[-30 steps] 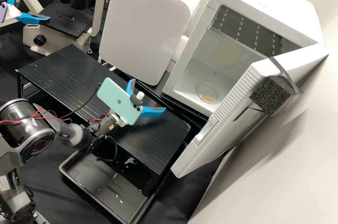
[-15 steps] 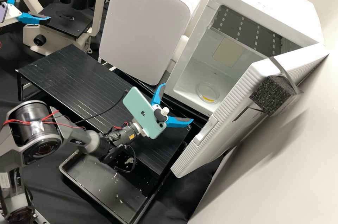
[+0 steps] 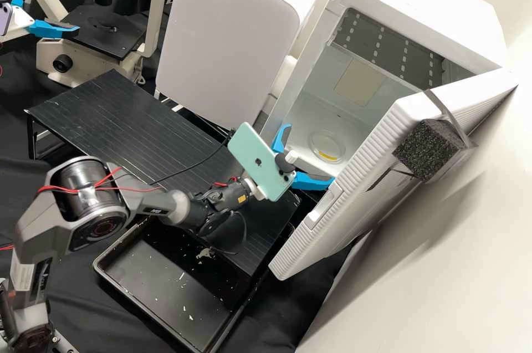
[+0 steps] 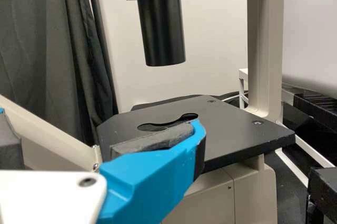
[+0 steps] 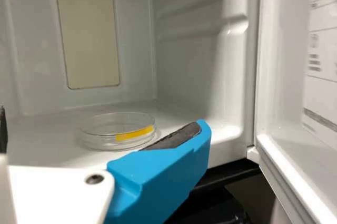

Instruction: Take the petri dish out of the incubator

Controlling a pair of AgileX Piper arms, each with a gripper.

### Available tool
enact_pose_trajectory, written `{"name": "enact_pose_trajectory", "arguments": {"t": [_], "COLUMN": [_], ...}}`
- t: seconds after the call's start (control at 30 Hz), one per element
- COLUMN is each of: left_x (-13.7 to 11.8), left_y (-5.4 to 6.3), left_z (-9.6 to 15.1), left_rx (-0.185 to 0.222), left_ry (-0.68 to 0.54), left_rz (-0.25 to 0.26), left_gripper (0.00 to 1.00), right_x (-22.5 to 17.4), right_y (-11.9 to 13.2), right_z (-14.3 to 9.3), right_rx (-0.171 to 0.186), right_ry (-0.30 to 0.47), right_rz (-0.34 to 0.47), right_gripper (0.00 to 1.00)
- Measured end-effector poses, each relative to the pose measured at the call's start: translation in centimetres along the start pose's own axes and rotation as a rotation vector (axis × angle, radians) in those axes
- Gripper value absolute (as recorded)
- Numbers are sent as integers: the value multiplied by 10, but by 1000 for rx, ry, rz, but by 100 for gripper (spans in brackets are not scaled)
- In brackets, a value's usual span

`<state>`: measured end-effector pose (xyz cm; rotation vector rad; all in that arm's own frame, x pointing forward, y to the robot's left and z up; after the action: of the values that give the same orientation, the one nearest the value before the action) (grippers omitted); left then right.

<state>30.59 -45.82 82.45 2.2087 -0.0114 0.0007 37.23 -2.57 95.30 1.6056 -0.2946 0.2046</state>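
Microscope (image 3: pixel 157 15) far left, at back. Left gripper (image 3: pixel 56 9) beside microscope stage (image 3: pixel 102 40). Boxy appliance (image 3: pixel 227 42) between microscope and incubator (image 3: pixel 421 9), behind raised stand (image 3: pixel 111 114). Incubator at back right; its door (image 3: pixel 360 203) swung out toward front right, foam block (image 3: pixel 424 151) strapped on outer face. Petri dish (image 3: pixel 327 145) inside, on incubator floor. Right gripper (image 3: pixel 311 154) before incubator mouth, left of door. Tray (image 3: pixel 149 281) before stand, partly beneath. Wall (image 3: pixel 471 286) right of door.
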Motion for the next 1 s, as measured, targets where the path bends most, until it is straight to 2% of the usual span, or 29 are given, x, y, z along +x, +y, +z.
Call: {"name": "enact_pose_trajectory", "arguments": {"t": [0.53,1.0], "left_x": [0,0], "left_y": [0,0], "left_z": [0,0], "left_rx": [0,0], "left_ry": [0,0], "left_rz": [0,0], "left_gripper": [100,100], "right_x": [46,74], "right_y": [-11,-14], "right_z": [21,23], "right_rx": [-44,-62], "right_ry": [-101,-97], "right_rz": [-71,-76], "right_gripper": [100,100]}}
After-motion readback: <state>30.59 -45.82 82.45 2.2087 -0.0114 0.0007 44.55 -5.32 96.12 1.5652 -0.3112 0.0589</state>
